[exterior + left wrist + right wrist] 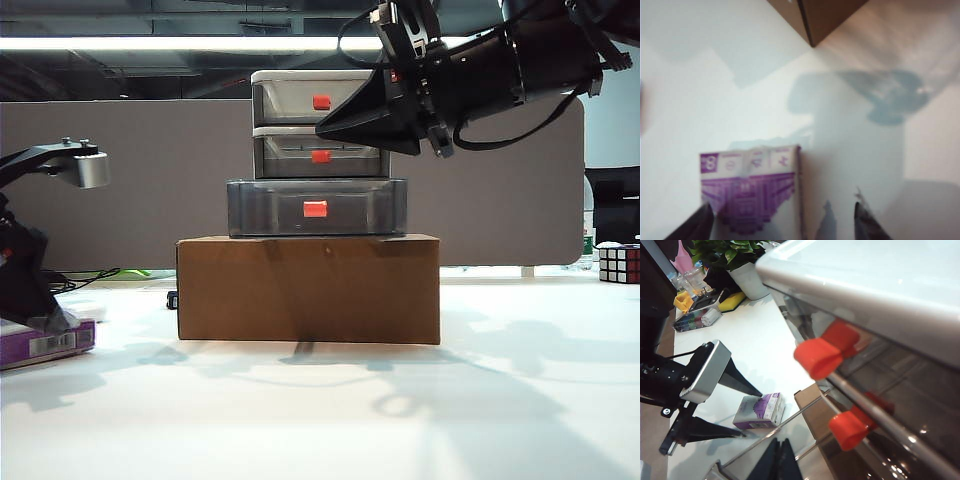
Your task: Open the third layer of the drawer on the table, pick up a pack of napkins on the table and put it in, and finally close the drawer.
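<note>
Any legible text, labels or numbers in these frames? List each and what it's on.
"8": white numeral on the pack of napkins, purple corner square, left wrist view.
Other print on that pack: blurred, unreadable.
Its white barcode label in the exterior view: too small to read.
Nothing else carries text.

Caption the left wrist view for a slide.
Open left gripper poised over the napkin pack on the table.

We see our right arm as a glossy black housing trailing black cables, ending in dark wedge-shaped fingers; our left arm is black too, carrying a silver block
</note>
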{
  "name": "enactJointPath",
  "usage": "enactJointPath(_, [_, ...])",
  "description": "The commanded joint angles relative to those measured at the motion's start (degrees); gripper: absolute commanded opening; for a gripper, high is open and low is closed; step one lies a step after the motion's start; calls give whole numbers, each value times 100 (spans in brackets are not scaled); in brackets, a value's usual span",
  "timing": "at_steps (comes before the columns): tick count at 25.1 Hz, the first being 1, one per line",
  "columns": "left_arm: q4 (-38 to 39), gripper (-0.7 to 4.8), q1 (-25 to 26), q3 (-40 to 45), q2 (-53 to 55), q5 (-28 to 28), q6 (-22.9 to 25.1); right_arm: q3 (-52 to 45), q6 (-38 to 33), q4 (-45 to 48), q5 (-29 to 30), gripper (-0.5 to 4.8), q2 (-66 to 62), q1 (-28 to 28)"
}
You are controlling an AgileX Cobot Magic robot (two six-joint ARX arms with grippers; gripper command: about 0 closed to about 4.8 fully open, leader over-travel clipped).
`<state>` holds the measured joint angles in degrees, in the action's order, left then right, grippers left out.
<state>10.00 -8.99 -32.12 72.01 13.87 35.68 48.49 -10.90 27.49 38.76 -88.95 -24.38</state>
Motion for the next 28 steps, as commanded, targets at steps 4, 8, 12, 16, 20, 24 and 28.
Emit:
enactJointPath(4, [-439,377,52,-31,22,-179,387,31,7,59,46,-6,33,-4])
enactJointPath(8, [-452,378,439,-57,205,96,203,31,22,59,61,-6,33,-4])
enactJointPath(12, [-498,378,822,-66,378,962,-72,31,48,61,55,-6,33,-4])
enactJointPath(16, [-542,378,835,-70,632,977,-59,31,63,61,55,-6,33,-4])
enactJointPath(20, [-544,376,833,-70,940,960,-59,31,63,61,57,-6,33,-4])
enactJointPath(24, [-581,183,833,-70,949,955,-57,31,63,61,57,-6,33,-4])
enactJointPath(28, [-595,74,833,-70,946,1191,-55,31,66,63,55,-6,33,-2])
